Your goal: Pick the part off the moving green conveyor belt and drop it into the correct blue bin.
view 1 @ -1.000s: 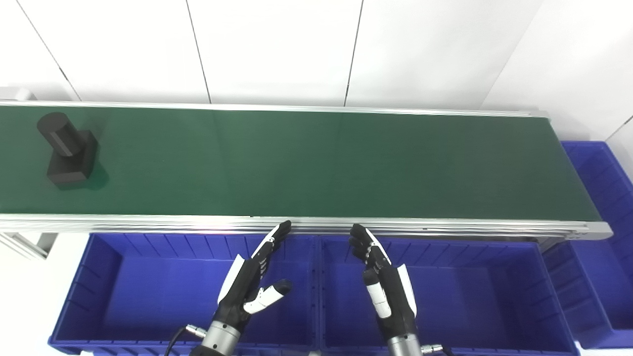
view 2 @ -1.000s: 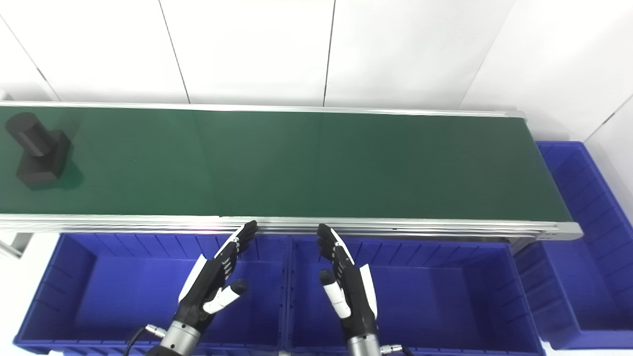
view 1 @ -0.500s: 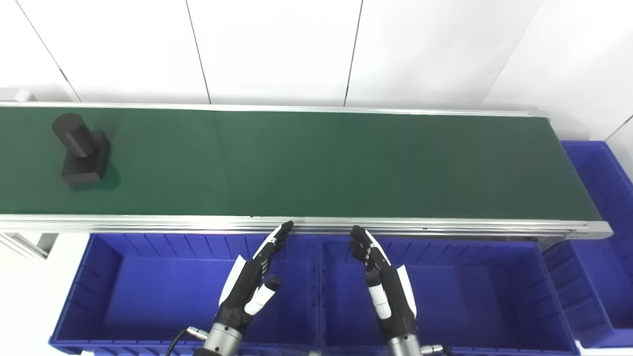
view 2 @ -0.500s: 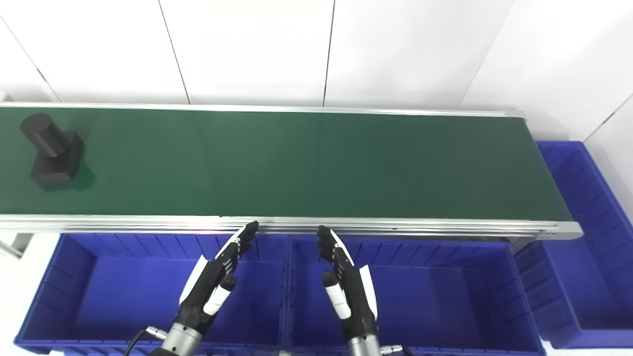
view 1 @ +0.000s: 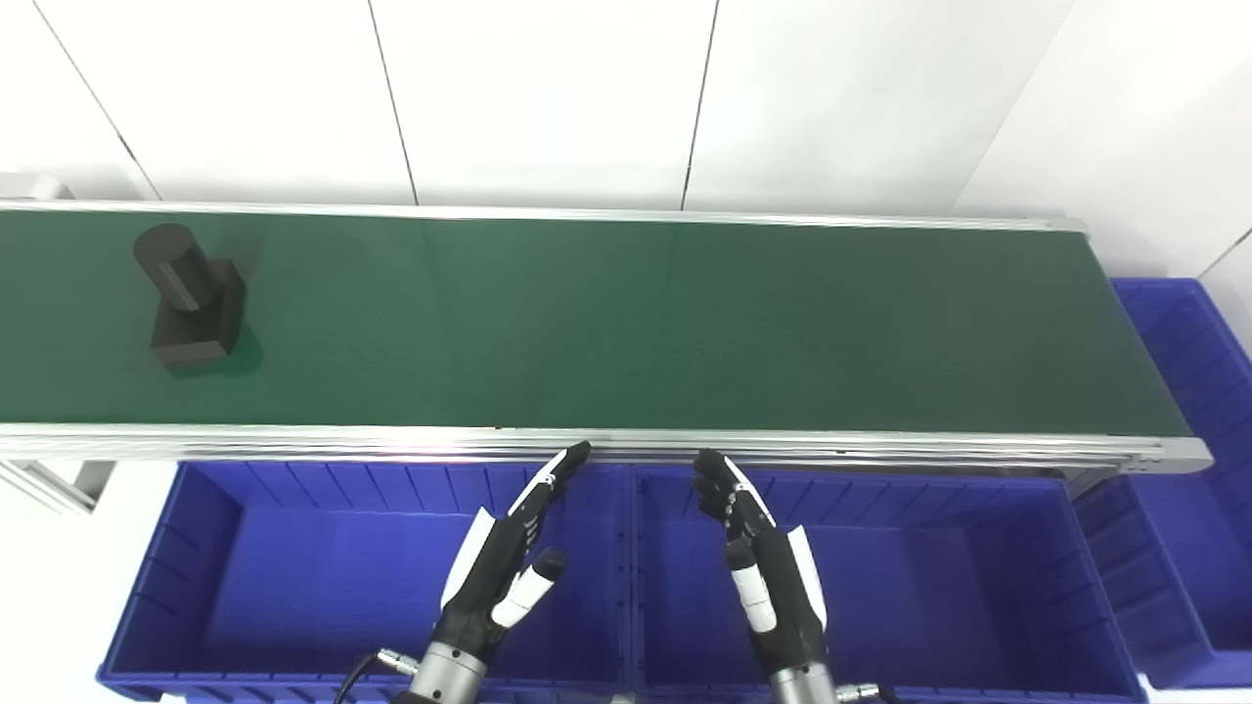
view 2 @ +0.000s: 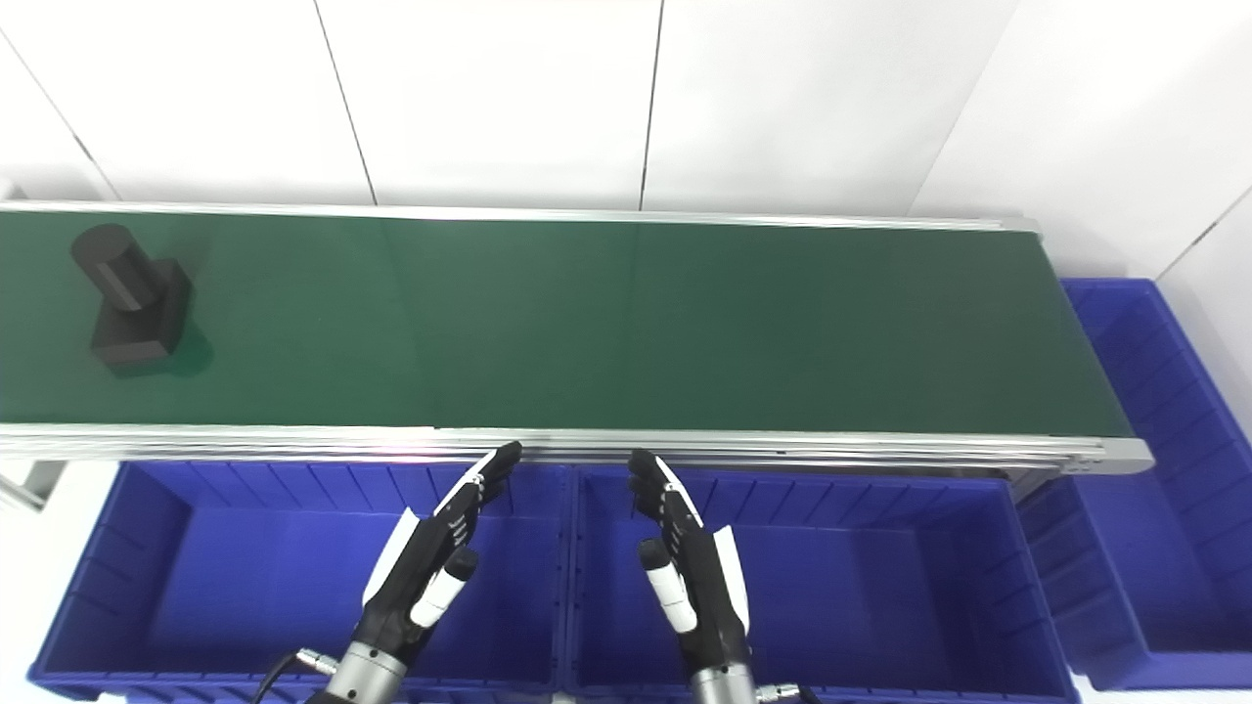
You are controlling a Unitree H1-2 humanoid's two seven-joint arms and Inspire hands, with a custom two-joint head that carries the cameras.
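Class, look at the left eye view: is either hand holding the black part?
No: the black part sits on the belt, far from both open hands.

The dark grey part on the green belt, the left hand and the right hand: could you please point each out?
Dark grey part [view 1: 191,308], left eye view, where cylinder meets block.
Left hand [view 1: 499,567], left eye view, on its palm.
Right hand [view 2: 696,577], right eye view, on its palm.
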